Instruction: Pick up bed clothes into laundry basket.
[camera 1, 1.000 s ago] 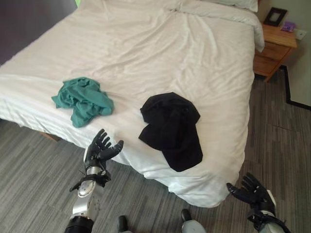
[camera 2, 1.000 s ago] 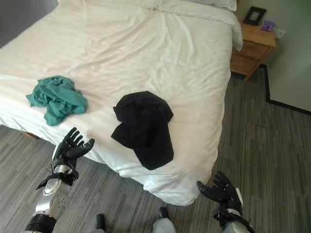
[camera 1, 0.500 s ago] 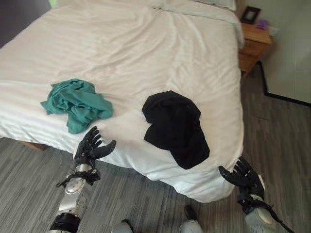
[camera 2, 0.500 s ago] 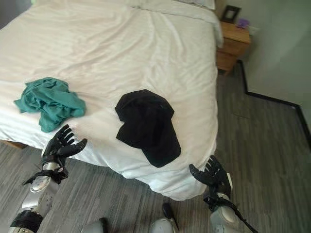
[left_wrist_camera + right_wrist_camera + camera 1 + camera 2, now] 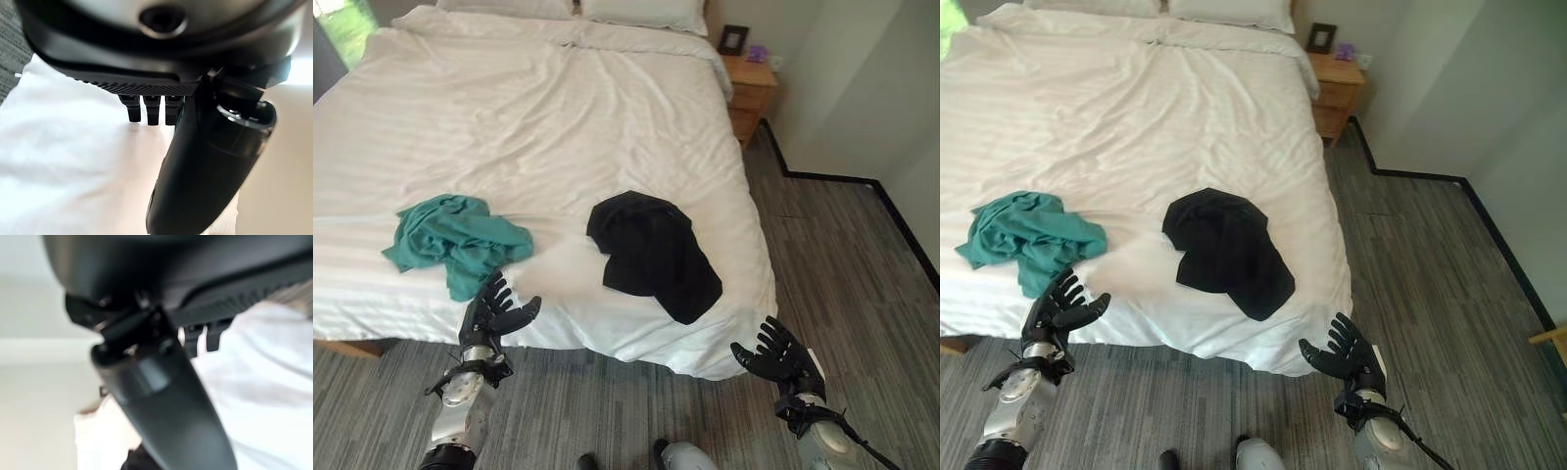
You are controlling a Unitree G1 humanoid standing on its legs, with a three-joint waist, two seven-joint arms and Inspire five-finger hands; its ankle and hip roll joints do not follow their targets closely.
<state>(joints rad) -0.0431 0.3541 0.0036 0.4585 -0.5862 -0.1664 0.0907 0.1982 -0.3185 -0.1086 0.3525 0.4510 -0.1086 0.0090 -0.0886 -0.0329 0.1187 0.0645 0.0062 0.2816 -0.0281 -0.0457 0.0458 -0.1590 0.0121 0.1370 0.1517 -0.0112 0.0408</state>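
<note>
A crumpled teal garment [image 5: 450,238] lies near the front edge of the white bed [image 5: 558,117], towards the left. A black garment [image 5: 651,255] lies spread out to its right, closer to the bed's front right corner. My left hand [image 5: 492,311] is raised in front of the bed's edge, just below the teal garment, with its fingers spread and holding nothing. Off the bed's front right corner, over the floor, my right hand [image 5: 776,355] is open and empty too. The left wrist view looks along straight fingers [image 5: 151,108] at the white sheet.
A wooden nightstand [image 5: 751,88] with a dark picture frame [image 5: 733,39] stands at the bed's far right. Pillows [image 5: 641,12] lie at the head of the bed. Grey wood-look floor [image 5: 842,255] runs along the right side, up to a grey wall [image 5: 1430,78].
The camera has moved, so the bed sits further left and more floor and wall show on the right. Both hands stay open and raised; the clothes have not moved.
</note>
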